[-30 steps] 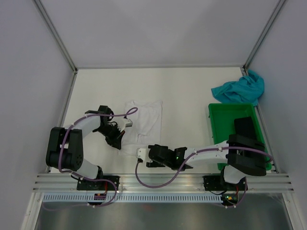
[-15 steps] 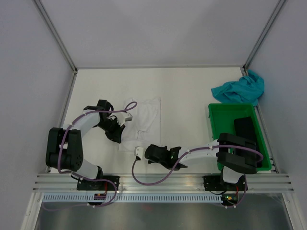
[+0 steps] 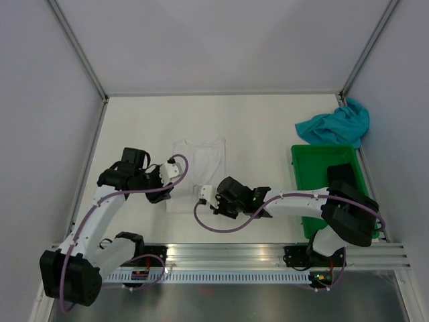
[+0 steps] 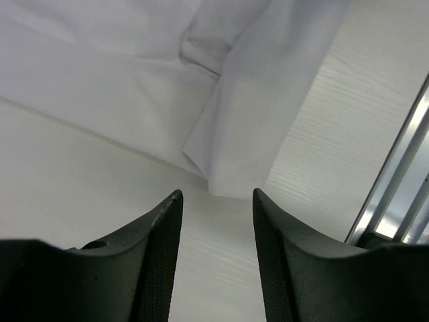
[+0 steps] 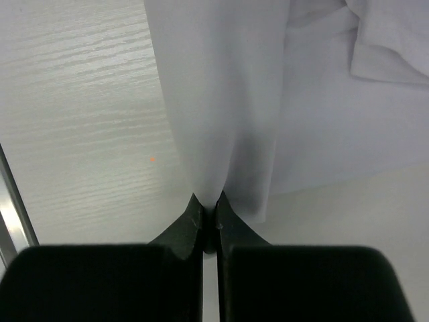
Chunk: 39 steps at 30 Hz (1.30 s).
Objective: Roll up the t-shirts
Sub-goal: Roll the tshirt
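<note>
The white t-shirt (image 3: 201, 159) lies spread on the table, its near part folded and bunched. My right gripper (image 3: 204, 196) is shut on its near edge; in the right wrist view the cloth (image 5: 221, 100) rises out of the pinched jaws (image 5: 209, 204). My left gripper (image 3: 166, 188) sits just left of the shirt's near left corner. It is open with only bare table between its fingers (image 4: 216, 201), and the shirt corner (image 4: 228, 168) lies a little ahead of them. The teal-blue t-shirt (image 3: 335, 124) lies crumpled at the far right.
A green plastic bin (image 3: 298, 176) stands at the right, partly covered by the right arm. The aluminium rail (image 3: 228, 253) runs along the near table edge and shows in the left wrist view (image 4: 395, 194). Grey walls enclose the table on three sides.
My left gripper has opened, let go of the white shirt and moved up. My right gripper has shut on the shirt's near edge.
</note>
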### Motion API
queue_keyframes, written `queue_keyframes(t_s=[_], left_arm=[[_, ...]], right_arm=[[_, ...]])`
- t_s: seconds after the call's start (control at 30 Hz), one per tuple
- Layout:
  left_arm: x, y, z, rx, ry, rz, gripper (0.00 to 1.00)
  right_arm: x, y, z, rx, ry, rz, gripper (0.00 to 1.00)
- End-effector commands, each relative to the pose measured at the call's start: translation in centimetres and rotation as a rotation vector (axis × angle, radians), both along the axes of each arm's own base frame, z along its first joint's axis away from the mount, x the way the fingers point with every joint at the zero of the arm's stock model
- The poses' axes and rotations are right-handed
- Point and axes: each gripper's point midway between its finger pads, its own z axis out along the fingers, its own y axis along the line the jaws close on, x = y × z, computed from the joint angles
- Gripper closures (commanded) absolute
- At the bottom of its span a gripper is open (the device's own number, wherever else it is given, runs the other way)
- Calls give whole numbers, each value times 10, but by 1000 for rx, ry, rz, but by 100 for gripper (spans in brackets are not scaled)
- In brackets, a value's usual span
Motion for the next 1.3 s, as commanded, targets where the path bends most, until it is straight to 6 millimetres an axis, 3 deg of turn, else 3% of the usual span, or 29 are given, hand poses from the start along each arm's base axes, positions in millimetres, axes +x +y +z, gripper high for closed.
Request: queue_keyframes(t_s=[0.0,0.13,0.3,0.53,0.83,0.93,1.1,1.23,1.27], left_arm=[[-21,-14,-9,-6,-24,-149,48],[-36,-21,-27,43,0,-235,45],[-19,-22,-39,137,-68,-238,35],[-21,-24,-60,163,-84,-263,26],[-23,-18,-91,219,-100,-299,28],[-20,-17,-99,223,-119,-290,39],[-26,-14,-111,221,-107,-270,73],[-30,-11,-102,224,-74,-233,96],[-26,-14,-93,216,-78,-229,98]], right_arm=[[-10,2,11,121,168,34,100],[-12,3,12,174,271,73,100],[-10,4,8,195,352,81,100],[-6,5,7,215,395,82,99],[-4,4,6,218,410,81,99],[-4,4,6,220,412,78,99],[-3,3,6,218,416,75,99],[-4,-1,9,196,435,61,98],[-7,1,13,204,453,57,98]])
